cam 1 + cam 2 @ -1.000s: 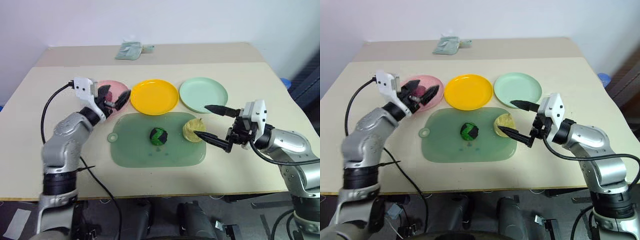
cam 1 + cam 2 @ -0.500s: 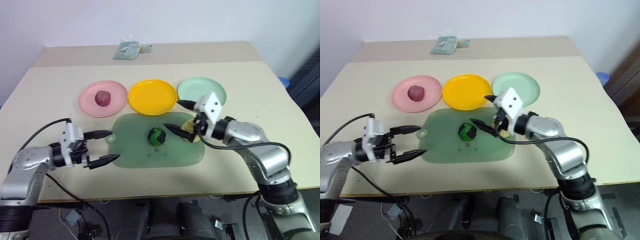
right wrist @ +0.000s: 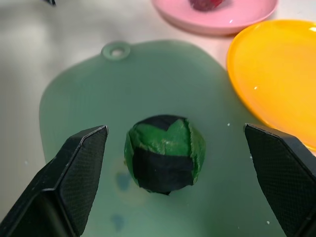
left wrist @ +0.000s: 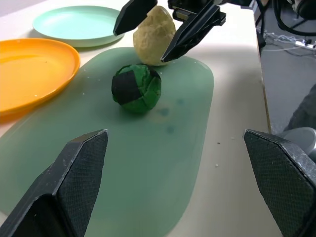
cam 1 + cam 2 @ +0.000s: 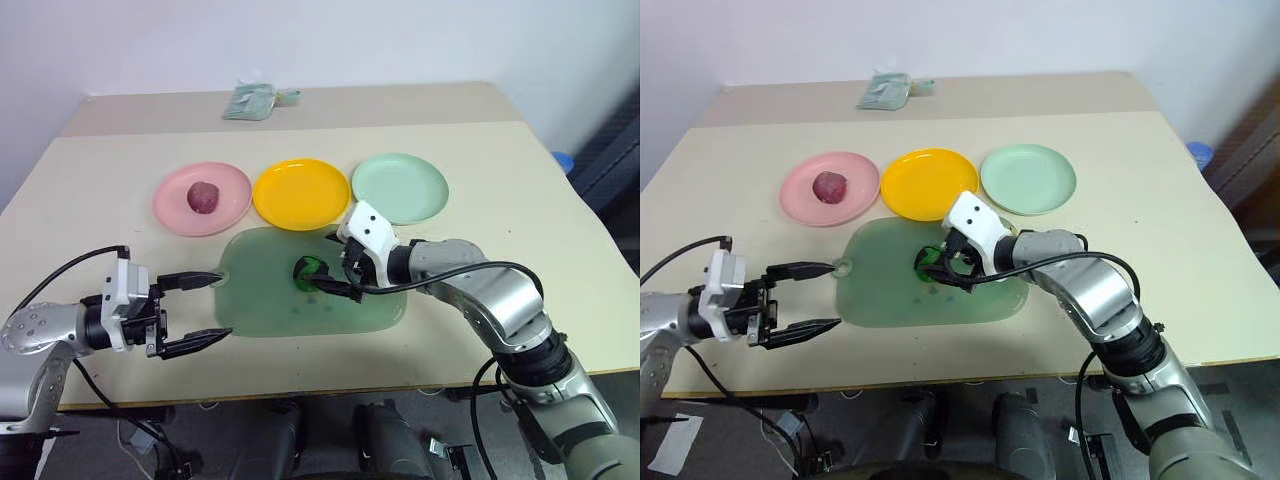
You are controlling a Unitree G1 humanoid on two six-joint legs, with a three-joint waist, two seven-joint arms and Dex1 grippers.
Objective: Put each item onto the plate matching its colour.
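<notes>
3 plates sit in a row on the tan table [image 5: 500, 200]: pink plate [image 5: 170, 208] at the robot's left, yellow plate [image 5: 300, 193] in the middle, mint plate [image 5: 400, 187] at the right. The reddish-purple lump [image 5: 203, 196] lies on the pink plate. The yellow and mint plates hold nothing.

Just in front of the plates lies a green mat [image 5: 270, 310] with a small ring tab [image 3: 116, 51] at its left end. The green-and-black ball [image 3: 164, 153] rests near the mat's middle. The pale yellow fruit [image 4: 154, 35] sits on the mat's right part, just beside the ball, toward the mint plate; in the eye views the right arm covers it.

The right gripper [image 5: 327, 276] reaches in over the mat with its fingers spread wide, lined up with the ball but still short of it and above it, not yet around it; it holds nothing. In the left wrist view its 2 black fingertips [image 4: 190, 34] are in front of the fruit, above the ball.

The left gripper [image 5: 205, 311] hovers off the mat's left end near the table's front edge, pointing toward the ball, fingers wide apart and empty.

A crumpled pale green cloth [image 5: 252, 101] lies at the far edge of the table, well apart from everything else.
</notes>
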